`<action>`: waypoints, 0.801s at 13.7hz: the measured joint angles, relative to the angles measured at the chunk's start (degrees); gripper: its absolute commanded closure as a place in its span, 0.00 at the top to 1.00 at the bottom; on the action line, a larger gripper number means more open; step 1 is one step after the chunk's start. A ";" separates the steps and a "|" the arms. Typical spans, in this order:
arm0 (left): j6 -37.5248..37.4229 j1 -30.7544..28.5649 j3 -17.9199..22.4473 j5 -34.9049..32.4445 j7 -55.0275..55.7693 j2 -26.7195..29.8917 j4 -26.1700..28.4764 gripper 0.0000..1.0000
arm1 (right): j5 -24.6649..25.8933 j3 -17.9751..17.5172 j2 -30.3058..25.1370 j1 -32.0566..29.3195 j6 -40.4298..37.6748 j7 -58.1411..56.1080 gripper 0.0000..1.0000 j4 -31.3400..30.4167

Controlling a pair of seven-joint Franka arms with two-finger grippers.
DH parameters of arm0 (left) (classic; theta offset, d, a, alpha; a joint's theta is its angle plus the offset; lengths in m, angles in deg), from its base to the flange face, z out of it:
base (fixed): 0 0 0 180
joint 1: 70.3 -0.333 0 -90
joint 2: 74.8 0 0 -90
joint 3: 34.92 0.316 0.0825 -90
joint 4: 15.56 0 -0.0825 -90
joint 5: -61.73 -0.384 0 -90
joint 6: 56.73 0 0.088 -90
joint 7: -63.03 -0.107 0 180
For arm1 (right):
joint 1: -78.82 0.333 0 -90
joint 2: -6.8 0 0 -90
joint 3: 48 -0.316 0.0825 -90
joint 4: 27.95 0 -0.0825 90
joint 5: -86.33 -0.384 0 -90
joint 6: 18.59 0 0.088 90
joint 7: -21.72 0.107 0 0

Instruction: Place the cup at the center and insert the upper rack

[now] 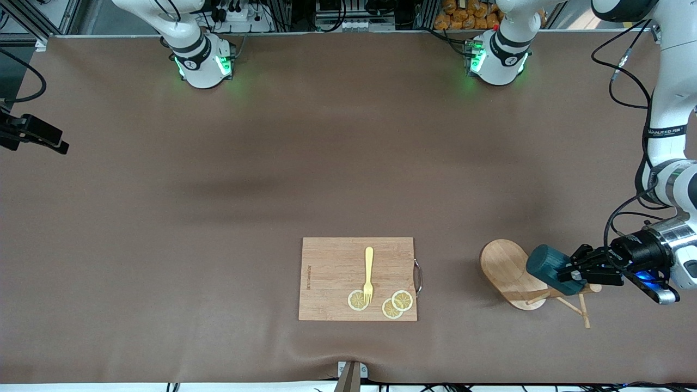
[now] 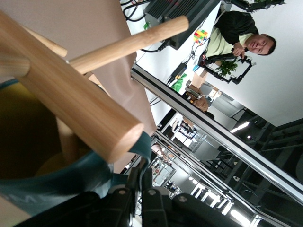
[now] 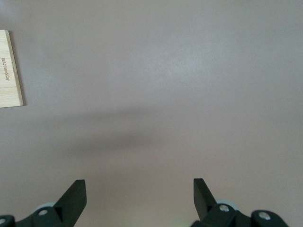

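Rectangular wooden cutting board (image 1: 337, 277) on bench (image 1: 218, 218), carrying yellow fork (image 1: 368, 272) and lemon slices (image 1: 396, 304). Wooden mug tree (image 1: 509, 272) toward left arm's end, teal mug (image 1: 547, 265) on it.

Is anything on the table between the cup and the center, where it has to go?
Nothing visible. The left end effector holds the cup at the rack, on the left arm's end. The cutting board with fork and lemon slices lies nearer the front camera than the center.

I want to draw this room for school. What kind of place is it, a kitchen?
Probably a robot lab, not a kitchen: two robot arms are bolted to a brown-covered table, and cables and equipment racks line its edge. The cutting board and fork look like practice props.
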 measured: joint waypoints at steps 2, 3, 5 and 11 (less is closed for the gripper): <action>-0.14 -0.03 0.00 0.44 0.23 0.01 -0.28 1.00 | 0.00 0.00 0.00 0.00 0.00 0.00 1.00 0.00; -0.19 -0.04 0.00 0.44 0.29 0.08 -0.45 1.00 | 0.00 0.00 0.00 0.00 0.00 0.00 1.00 0.00; -0.32 -0.06 0.00 0.44 0.32 0.48 -0.76 1.00 | 0.00 0.00 0.00 0.00 -0.01 0.00 1.00 0.00; -0.78 -0.05 -0.06 -13.45 0.31 5.59 -1.38 1.00 | 0.00 0.00 0.00 0.00 -0.02 0.00 1.00 0.00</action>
